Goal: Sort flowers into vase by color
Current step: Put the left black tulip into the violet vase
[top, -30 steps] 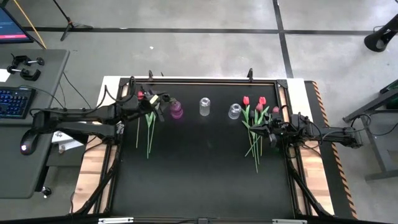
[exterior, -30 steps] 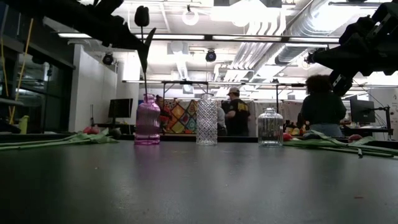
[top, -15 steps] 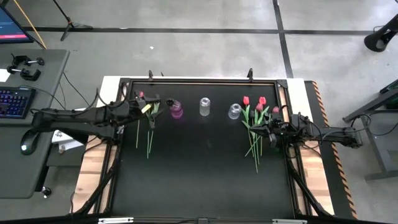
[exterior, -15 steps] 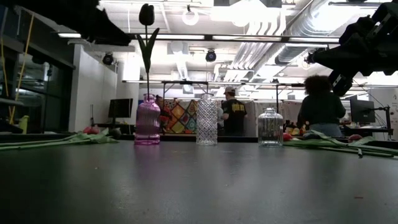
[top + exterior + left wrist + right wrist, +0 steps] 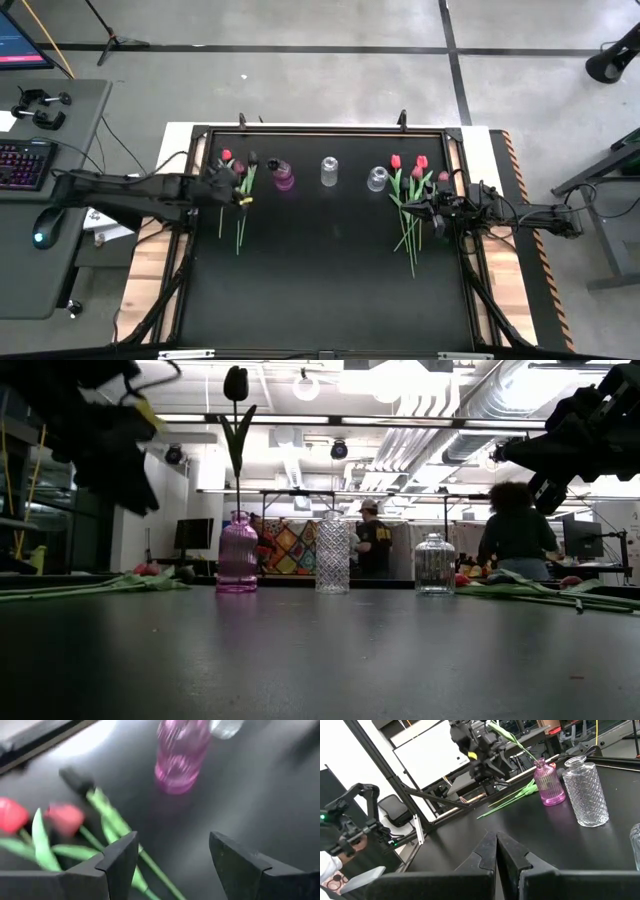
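While its fingers gape empty, the left claw (image 5: 172,865) overhangs loose flowers (image 5: 100,825).

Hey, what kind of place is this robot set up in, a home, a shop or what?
Most likely a robotics lab or shared workshop. Bare ducts and pipes run across the ceiling, a desk with a keyboard stands beside the black table, and people stand at workstations behind it.

Bright overhead lighting, soft wrist focus
Ceiling lamps (image 5: 306,387) glare above the pink vase (image 5: 237,553), backlighting it; the left wrist view looks motion-blurred, perhaps smearing the tulips (image 5: 65,818).
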Controlling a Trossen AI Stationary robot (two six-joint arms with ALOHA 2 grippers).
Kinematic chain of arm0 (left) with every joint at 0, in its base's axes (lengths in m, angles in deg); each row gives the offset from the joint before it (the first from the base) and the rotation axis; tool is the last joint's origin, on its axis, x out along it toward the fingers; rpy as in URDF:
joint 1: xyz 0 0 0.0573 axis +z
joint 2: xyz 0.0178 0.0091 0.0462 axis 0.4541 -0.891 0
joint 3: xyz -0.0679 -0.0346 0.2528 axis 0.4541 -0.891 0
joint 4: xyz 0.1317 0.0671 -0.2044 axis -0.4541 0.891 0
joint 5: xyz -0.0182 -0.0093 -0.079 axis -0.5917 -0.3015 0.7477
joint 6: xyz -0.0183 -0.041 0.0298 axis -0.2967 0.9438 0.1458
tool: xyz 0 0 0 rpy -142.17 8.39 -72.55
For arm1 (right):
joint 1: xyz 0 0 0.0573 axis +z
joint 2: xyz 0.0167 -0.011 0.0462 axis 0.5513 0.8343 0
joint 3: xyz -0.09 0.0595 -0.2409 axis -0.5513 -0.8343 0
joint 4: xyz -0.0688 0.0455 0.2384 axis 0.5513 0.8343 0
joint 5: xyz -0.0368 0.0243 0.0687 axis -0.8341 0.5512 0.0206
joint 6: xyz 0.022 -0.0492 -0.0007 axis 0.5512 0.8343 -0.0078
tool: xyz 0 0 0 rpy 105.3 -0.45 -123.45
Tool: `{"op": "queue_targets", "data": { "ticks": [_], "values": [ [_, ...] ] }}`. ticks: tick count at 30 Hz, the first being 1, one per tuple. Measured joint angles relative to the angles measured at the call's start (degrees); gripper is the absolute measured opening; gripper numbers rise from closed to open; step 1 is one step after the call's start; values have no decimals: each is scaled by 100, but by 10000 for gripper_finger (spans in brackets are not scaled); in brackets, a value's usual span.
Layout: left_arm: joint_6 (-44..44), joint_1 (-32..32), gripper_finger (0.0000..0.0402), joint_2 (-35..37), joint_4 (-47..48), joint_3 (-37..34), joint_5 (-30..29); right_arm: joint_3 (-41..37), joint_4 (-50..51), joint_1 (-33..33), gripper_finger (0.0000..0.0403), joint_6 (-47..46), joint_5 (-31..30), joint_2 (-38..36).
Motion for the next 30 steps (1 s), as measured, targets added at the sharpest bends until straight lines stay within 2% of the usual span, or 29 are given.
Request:
{"op": "queue_targets", "data": {
  "ticks": [8,13,18,22,30],
  "values": [
    [-29,451,232,-1690,-99,0,-248,-1,0,0,0,0,0,0],
    [55,844,232,-2443,-422,0,-242,-1,1,-1,0,0,0,0],
    [-62,1181,232,-2780,-1074,56,43,-1,1,0,0,0,0,0],
    [-126,1360,232,-2896,-1109,162,112,-1,1,0,0,0,0,1],
    [-46,1463,232,-3231,-1315,138,615,1,1,-2,0,0,0,1]
  ]
}}
